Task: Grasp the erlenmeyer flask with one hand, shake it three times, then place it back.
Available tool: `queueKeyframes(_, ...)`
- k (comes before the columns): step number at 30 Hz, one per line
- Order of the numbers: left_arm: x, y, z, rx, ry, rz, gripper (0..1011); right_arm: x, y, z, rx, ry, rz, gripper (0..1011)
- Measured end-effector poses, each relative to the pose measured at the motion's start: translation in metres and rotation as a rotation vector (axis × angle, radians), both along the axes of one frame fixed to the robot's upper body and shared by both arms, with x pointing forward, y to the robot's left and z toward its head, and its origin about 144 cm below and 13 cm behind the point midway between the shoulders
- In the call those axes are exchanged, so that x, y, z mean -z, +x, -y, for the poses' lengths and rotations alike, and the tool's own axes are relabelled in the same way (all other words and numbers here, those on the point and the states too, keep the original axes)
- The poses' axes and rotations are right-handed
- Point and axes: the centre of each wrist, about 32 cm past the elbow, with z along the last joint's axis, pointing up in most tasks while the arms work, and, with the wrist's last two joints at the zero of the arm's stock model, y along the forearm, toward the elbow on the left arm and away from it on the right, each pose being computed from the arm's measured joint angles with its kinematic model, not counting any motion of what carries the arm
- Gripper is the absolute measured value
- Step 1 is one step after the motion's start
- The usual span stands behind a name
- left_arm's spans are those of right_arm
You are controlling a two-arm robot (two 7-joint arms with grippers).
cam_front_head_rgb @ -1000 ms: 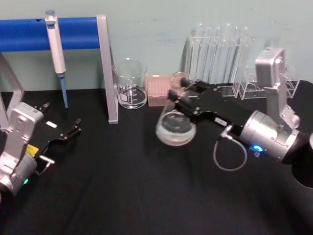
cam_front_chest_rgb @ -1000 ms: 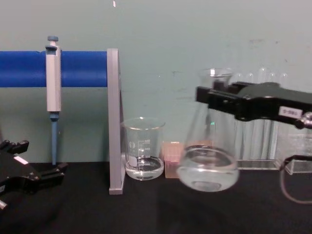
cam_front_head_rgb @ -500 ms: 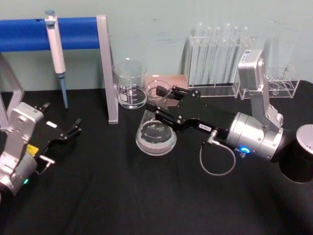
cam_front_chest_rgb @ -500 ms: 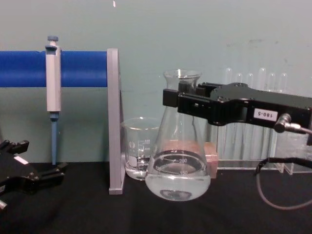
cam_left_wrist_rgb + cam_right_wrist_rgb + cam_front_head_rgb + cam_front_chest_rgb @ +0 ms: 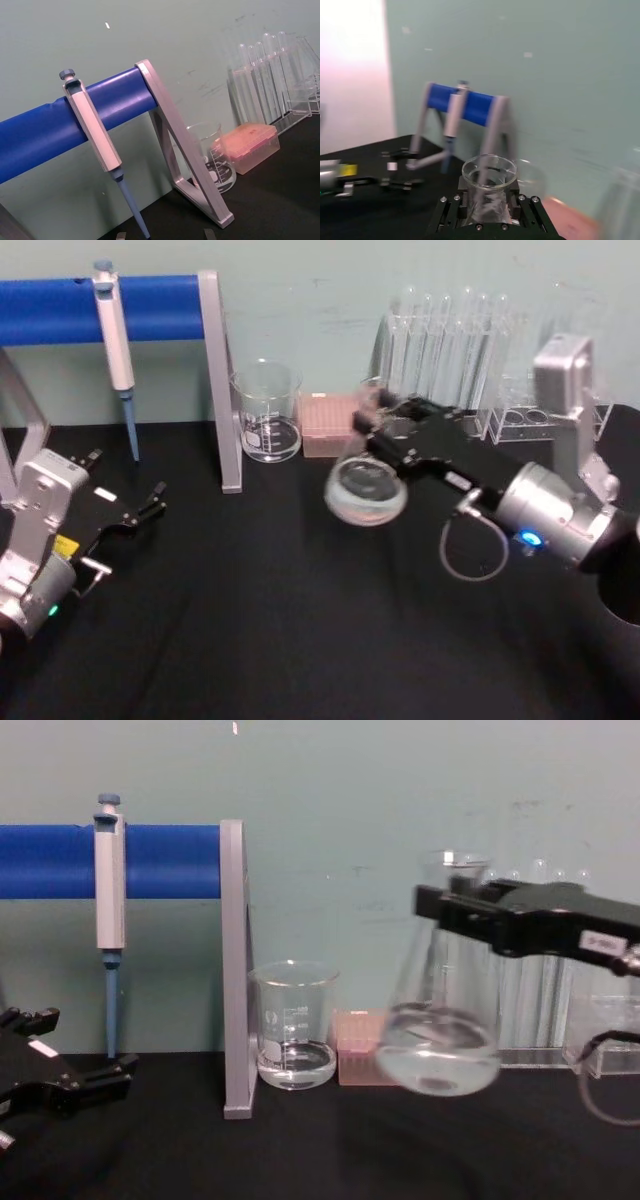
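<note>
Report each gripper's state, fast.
Left gripper: open, empty, parked on the left.
Right gripper: closed on the neck of the flask, which hangs tilted.

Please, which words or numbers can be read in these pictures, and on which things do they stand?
No text reads clearly.
Label on the right tool: blurred.
Markings on the beaker: too small.
On the erlenmeyer flask: no markings legible.
Tag on the left tool: unreadable.

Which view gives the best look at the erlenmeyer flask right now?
Chest view: the erlenmeyer flask shows in full side profile, off the table, neck held by the right gripper. Head view looks down on its base; right wrist view shows its rim.
</note>
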Motion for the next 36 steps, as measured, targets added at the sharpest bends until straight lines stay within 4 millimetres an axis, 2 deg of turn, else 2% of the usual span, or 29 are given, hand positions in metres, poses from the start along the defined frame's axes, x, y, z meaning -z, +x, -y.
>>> queueKeyframes(10,0.000,0.000,0.000,0.000,0.000,0.000,1001,-0.003,-0.016,0.034,0.282,0.002,-0.003,466)
queueKeyframes(20,0.000,0.000,0.000,0.000,0.000,0.000,1001,-0.002,-0.026,0.054,0.409,0.000,-0.005,468)
queueKeyframes(27,0.000,0.000,0.000,0.000,0.000,0.000,1001,-0.002,-0.024,0.052,0.370,-0.002,-0.003,466)
queueKeyframes(36,0.000,0.000,0.000,0.000,0.000,0.000,1001,-0.004,-0.017,0.035,0.220,-0.007,-0.003,466)
